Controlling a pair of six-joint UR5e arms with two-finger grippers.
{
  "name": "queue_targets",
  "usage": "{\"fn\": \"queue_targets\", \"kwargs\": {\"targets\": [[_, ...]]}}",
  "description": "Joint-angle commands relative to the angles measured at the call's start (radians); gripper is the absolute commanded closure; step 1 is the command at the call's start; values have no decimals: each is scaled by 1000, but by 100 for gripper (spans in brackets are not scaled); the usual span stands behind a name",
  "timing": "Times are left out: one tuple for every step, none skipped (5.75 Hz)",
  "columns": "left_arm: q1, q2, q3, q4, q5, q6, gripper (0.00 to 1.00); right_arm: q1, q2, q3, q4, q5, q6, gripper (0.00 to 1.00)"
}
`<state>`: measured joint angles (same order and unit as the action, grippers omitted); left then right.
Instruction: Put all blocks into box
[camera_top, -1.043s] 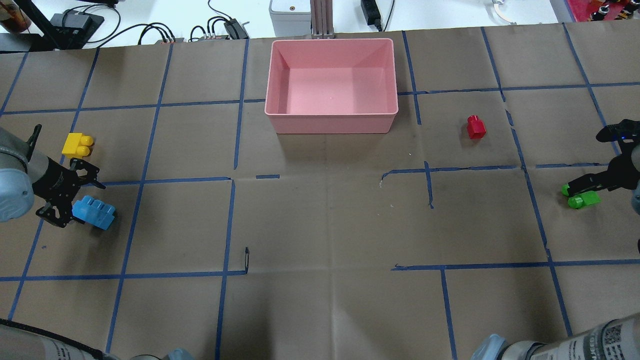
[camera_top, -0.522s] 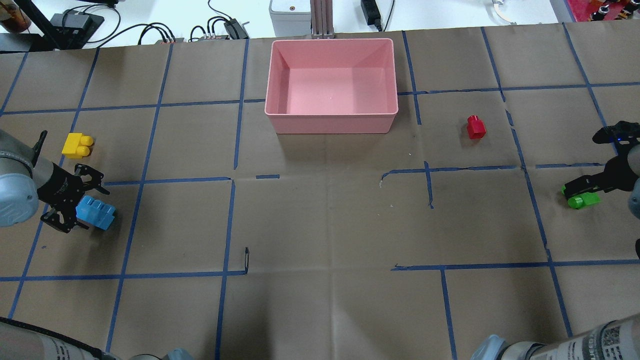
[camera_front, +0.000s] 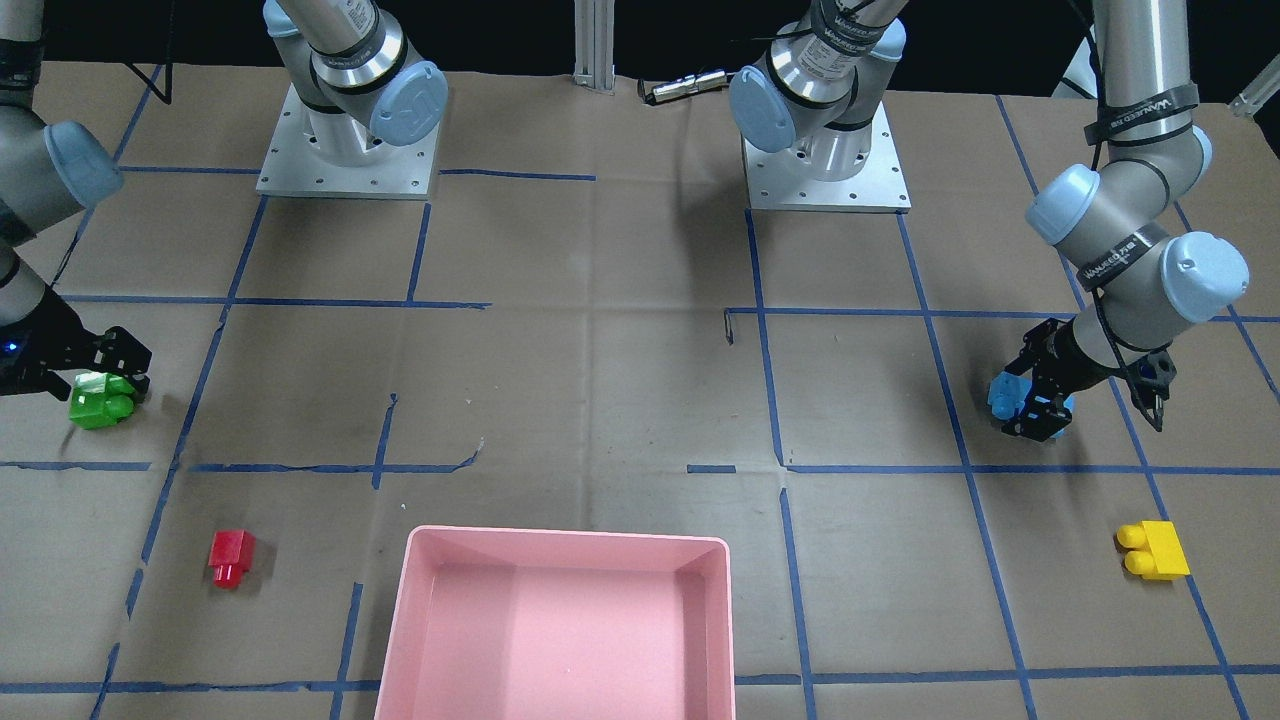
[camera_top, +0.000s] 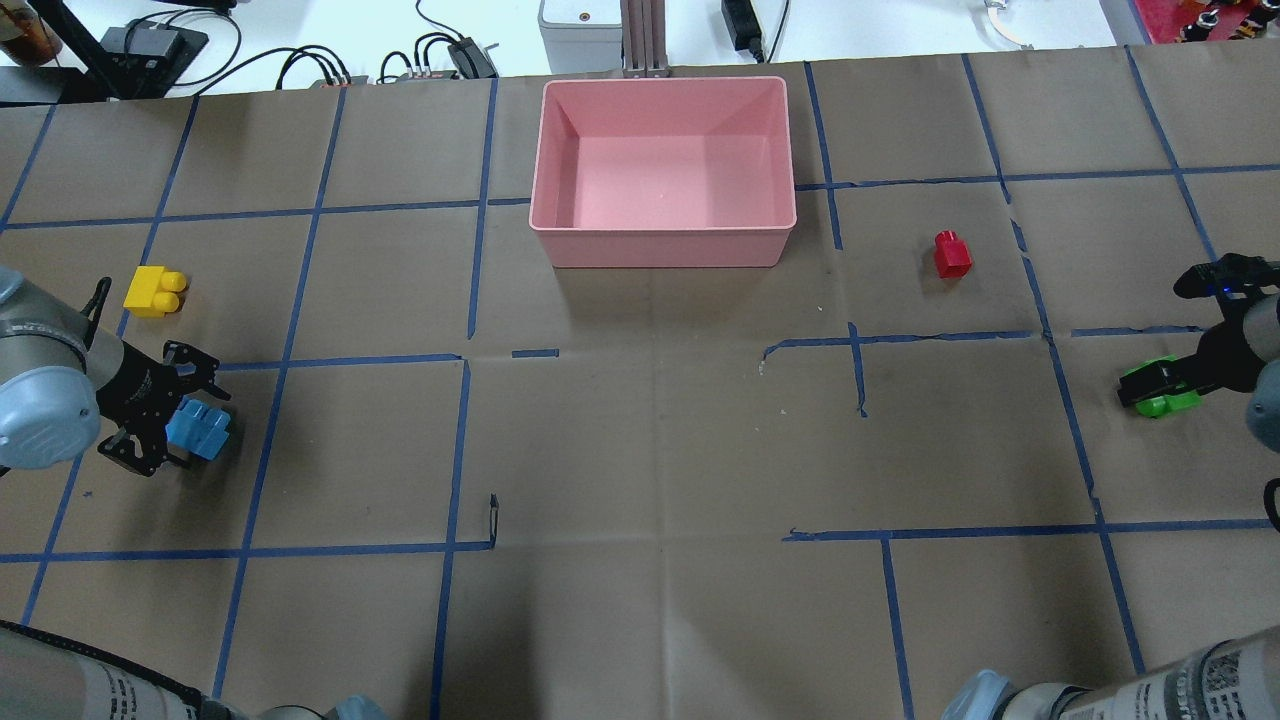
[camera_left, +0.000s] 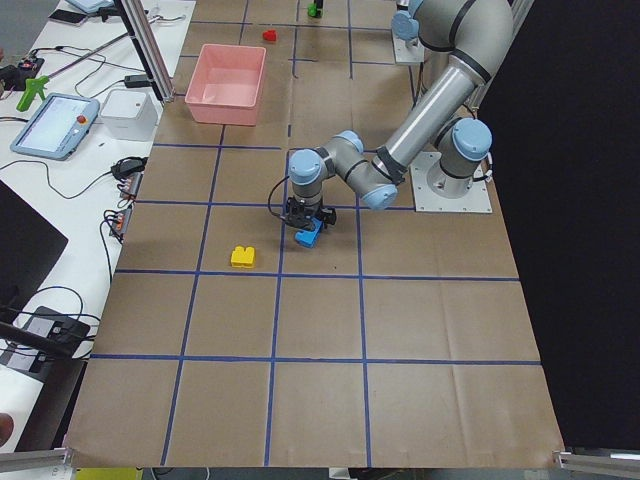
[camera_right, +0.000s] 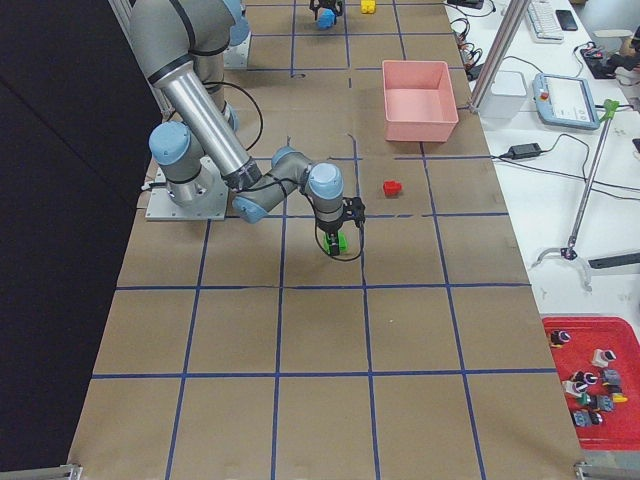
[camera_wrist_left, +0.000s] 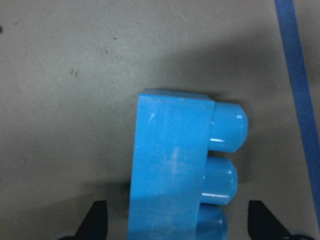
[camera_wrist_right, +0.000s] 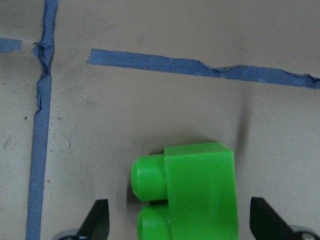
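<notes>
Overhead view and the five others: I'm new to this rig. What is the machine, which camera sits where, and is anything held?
These are two robot arms at a taped table, each ending in a two-finger gripper. The overhead view looks from behind the robot, with the left arm on the left and the right arm on the right. The front-facing view looks back at the robot, so the sides swap. Two side views look along the table from its ends. The two close-ups come from wrist cameras looking down between the fingers. On the table are an empty pink box, a yellow block and a red block. The left gripper straddles the blue block, and the right gripper straddles the green block. Both are open with gaps showing, so nothing is held.
</notes>
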<state>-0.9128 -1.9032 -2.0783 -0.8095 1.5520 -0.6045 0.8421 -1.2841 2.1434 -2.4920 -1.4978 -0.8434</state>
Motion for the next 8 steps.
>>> {"fn": "queue_targets", "kwargs": {"targets": [[3, -5, -3, 12, 3, 6, 12, 0, 0, -7, -4, 4, -17, 17], [8, -2, -2, 12, 8, 20, 27, 0, 2, -8, -5, 5, -17, 17], [8, 0, 0, 12, 14, 22, 39, 0, 2, -8, -19, 8, -17, 17], [8, 6, 0, 10, 16, 23, 51, 0, 9, -8, -42, 8, -17, 17], [8, 12, 1, 6, 14, 26, 59, 5, 11, -7, -42, 8, -16, 17], [8, 18, 7, 0, 13, 28, 73, 5, 14, -4, -41, 10, -14, 16], [8, 26, 13, -2, 10, 38, 86, 5, 19, -2, -41, 10, -14, 16], [8, 58, 41, -43, 5, 102, 95, 5, 22, 1, -41, 8, -16, 16]]}}
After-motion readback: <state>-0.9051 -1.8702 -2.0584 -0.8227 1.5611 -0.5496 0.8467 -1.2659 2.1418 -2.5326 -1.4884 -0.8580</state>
